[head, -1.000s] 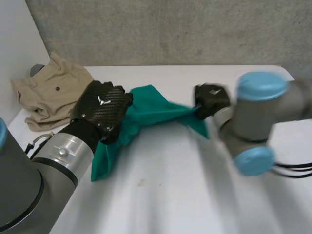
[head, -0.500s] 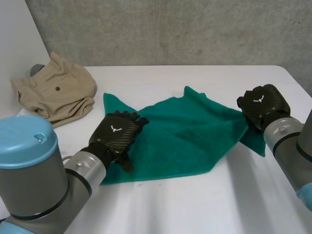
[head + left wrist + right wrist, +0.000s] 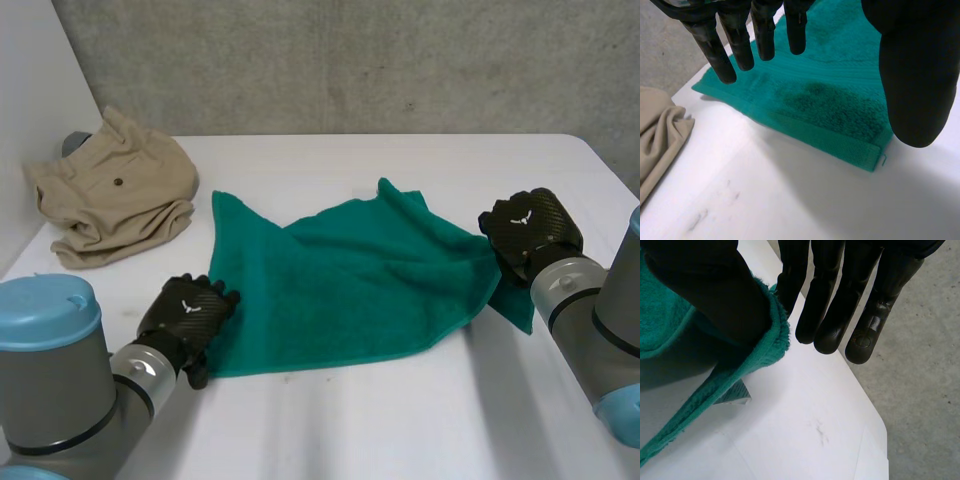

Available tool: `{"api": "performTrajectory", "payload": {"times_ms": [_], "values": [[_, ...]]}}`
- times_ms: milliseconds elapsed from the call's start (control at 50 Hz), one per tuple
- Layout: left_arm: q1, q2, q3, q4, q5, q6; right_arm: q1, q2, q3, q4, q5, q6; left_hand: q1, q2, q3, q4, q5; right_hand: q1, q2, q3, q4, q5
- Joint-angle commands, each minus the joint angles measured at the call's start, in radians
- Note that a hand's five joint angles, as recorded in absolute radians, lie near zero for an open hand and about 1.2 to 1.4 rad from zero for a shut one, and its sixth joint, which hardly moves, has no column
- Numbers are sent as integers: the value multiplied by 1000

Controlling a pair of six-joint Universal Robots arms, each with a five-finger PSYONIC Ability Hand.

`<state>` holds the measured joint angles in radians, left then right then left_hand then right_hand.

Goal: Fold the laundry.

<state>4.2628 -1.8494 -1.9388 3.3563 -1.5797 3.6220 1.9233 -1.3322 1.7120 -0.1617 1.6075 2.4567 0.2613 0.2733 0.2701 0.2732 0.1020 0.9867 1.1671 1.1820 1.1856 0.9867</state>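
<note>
**A:** The left hand (image 3: 188, 315) has drawn back since a moment ago. It was held well above the left part of the towel (image 3: 350, 280), and now it's down at the near left corner.

**B:** Is it holding anything?

**A:** No. Its fingers (image 3: 742, 47) hang straight and a little spread above the cloth, with the thumb off to one side. The corner lies flat beneath them.

**B:** And the right hand (image 3: 528, 232)?

**A:** It has hardly shifted. It has the towel's right edge, which looks nipped between the thumb and the nearest straight finger. That edge is raised off the table (image 3: 400, 420), and a small label (image 3: 735, 392) dangles under it.

**B:** So where are they in the job?

**A:** I'd say they're finishing the spreading-out, with no fold made yet. The towel lies open in the middle of the table, but it's rumpled toward the right and peaked along the far edge.

**B:** What's next, then?

**A:** Probably the left hand needs a proper hold on its corner. Then the right edge gets either laid down smooth or carried across to meet the left. If it's only pulled from one side, the cloth may drag.

**B:** Is there anything else about?

**A:** Some beige trousers (image 3: 110, 190) are heaped at the far left, well apart from the towel. The tabletop is white, with a grey concrete wall (image 3: 350, 60) behind it and a grey floor (image 3: 920, 390) past the table's edge.
</note>
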Motion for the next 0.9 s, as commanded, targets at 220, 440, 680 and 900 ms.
{"api": "performTrajectory", "payload": {"times_ms": [220,440,680,900], "values": [[-1,-80,47,8,10,-3,3,5,20,-30,0,-1,178,166,170,166,163,410,229,214,211,235],[-1,-105,66,2,12,-3,3,7,21,-32,0,-5,190,178,181,178,175,410,229,214,211,235],[0,-168,119,9,10,-3,3,13,28,-38,0,-8,354,342,346,342,339,410,229,214,211,235],[3,-202,155,9,10,-3,3,13,29,-38,0,-8,592,580,583,580,577,410,229,214,211,235]]}}
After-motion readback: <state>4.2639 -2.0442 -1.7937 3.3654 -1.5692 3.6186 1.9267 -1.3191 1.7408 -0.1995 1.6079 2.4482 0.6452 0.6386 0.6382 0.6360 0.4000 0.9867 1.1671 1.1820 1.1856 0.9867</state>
